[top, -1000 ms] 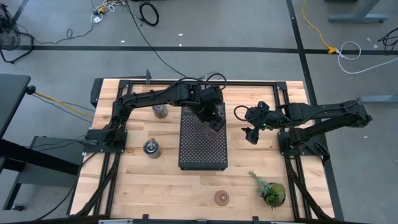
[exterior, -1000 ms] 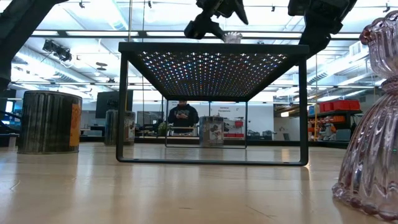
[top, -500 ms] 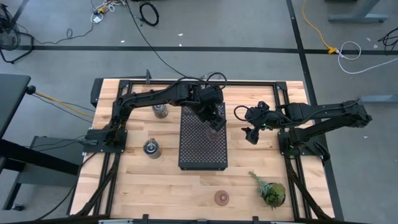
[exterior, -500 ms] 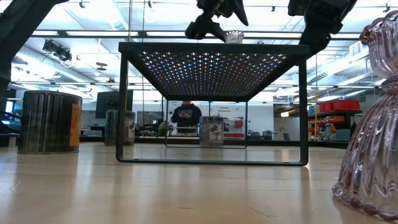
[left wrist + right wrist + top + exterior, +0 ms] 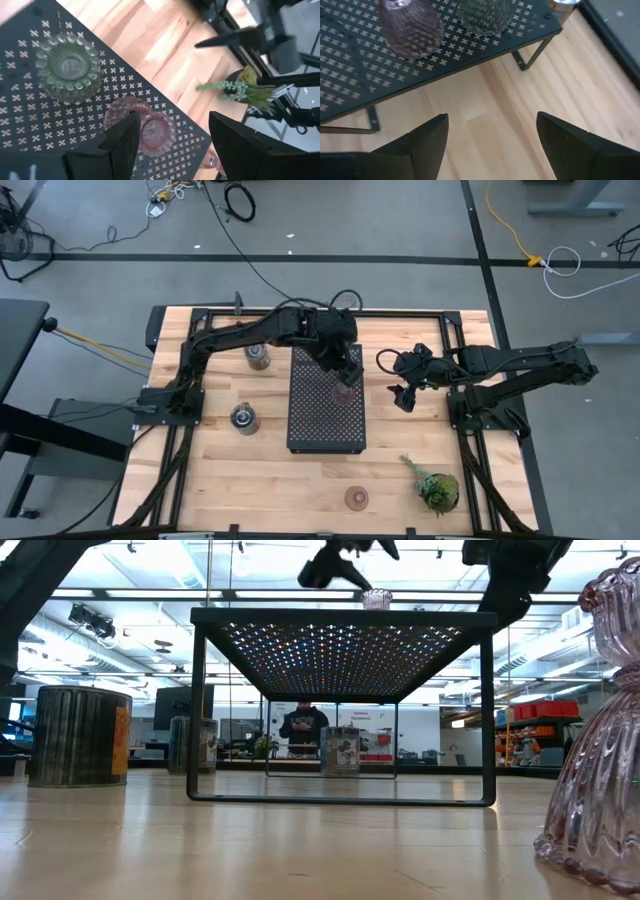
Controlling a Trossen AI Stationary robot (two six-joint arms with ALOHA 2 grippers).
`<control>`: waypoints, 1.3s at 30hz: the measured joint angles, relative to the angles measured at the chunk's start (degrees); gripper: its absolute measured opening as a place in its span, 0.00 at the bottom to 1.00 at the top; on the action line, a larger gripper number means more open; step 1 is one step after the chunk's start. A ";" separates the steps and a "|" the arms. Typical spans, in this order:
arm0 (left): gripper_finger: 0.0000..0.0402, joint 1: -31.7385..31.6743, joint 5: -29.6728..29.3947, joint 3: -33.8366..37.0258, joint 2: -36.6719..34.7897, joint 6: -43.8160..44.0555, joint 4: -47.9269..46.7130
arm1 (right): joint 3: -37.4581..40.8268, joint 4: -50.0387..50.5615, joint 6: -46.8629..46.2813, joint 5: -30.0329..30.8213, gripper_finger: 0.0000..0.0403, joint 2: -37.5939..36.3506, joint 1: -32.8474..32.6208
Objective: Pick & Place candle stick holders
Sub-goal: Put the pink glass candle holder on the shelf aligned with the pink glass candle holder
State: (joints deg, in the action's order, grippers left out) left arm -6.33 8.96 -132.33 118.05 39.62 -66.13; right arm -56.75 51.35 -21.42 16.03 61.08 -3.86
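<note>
A black perforated tray [image 5: 325, 420] stands mid-table. On its far right corner stand a pale green glass holder [image 5: 69, 65] and a pinkish holder [image 5: 150, 129]. My left gripper [image 5: 175, 150] hangs open just above the pinkish one, clear of it, as the low view [image 5: 340, 568] also shows. Two silvery cans [image 5: 258, 358] [image 5: 242, 417] stand on the wood left of the tray. Another pinkish holder [image 5: 356, 498] stands near the front edge. My right gripper [image 5: 403, 395] waits open to the right of the tray, above the wood [image 5: 492, 145].
A leafy green sprig [image 5: 435, 488] lies at the front right. The tray stands on thin legs [image 5: 195, 710] with room under it. Dark frame rails [image 5: 470, 440] run along the table's sides. Bare wood lies in front of the tray.
My left gripper has risen a little from the tray's far right corner, staying open. The pinkish holder under it stays standing on the tray.
</note>
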 joint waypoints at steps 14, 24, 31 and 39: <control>0.59 2.00 -12.39 -0.85 -8.46 -4.15 -10.42 | 0.04 -6.20 -9.60 -17.38 0.75 2.51 -6.17; 0.59 9.11 -21.35 -0.84 -11.95 -9.77 -19.80 | 0.02 -16.71 -12.08 -16.04 0.75 11.93 -18.43; 0.59 14.69 -28.36 -0.52 -12.94 -7.74 -23.85 | 0.02 -24.32 -16.04 -15.88 0.75 19.67 -23.83; 0.59 17.83 -32.70 0.48 -15.98 -7.01 -23.87 | 0.02 -30.13 -23.45 -14.36 0.75 24.03 -29.01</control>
State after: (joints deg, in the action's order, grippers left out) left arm 11.50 -23.74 -131.85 102.07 32.61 -90.00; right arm -56.73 21.21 -44.88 1.67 85.11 -32.87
